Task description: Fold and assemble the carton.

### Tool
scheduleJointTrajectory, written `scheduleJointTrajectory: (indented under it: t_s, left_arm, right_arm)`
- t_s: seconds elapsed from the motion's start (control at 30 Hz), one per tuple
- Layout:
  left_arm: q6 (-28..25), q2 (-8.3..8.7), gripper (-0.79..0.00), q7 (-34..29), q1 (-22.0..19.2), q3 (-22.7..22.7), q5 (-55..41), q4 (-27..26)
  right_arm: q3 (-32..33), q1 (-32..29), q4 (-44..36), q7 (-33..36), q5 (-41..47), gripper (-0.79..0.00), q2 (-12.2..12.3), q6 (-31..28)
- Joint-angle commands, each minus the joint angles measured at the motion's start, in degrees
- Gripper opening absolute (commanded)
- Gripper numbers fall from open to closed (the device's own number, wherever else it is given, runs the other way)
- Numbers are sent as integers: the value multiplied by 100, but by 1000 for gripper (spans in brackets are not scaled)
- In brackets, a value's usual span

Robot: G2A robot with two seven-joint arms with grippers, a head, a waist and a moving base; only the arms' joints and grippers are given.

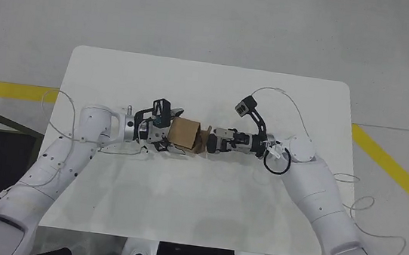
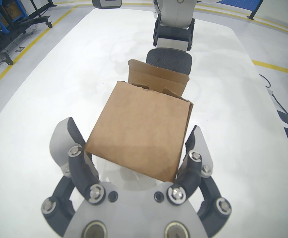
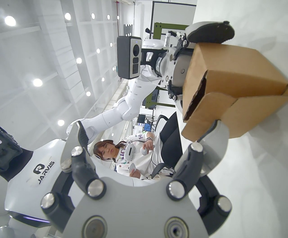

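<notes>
1. White rectangular table (image 1: 195,210), rounded corners, smooth matte top.
2. Pale grey polished floor (image 1: 202,13), on all sides of the table.
3. Yellow tape line (image 1: 4,89) on the floor, straight at one side of the table, angled at the other.
4. Black wheeled metal frame (image 2: 33,13), standing on the floor well beyond the table.
5. Blue flat panel (image 2: 254,3), at the room's edge.
6. Black office chair (image 3: 168,139), near the table's edge.
7. Round white ceiling lights (image 3: 37,82), set in rows.
8. Olive-green metal frame (image 3: 171,26), in the room behind.
</notes>
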Motion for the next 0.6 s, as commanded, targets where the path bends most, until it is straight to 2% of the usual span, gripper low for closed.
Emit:
scheduleJointTrajectory:
  t_s: [0.0,0.3,0.57]
  left_arm:
    - [-1,-1,0,4,2,-5,4,1]
    - [-7,-4,0,16,10,-6,23,-3]
    - [-7,-1,0,7,20,-29,34,0]
  right_arm:
    - [-75,52,33,-38,-29,0,-37,-16]
    - [-358,216,213,-202,-145,0,-193,-48]
    - [-378,268,472,-305,-253,0,-232,-65]
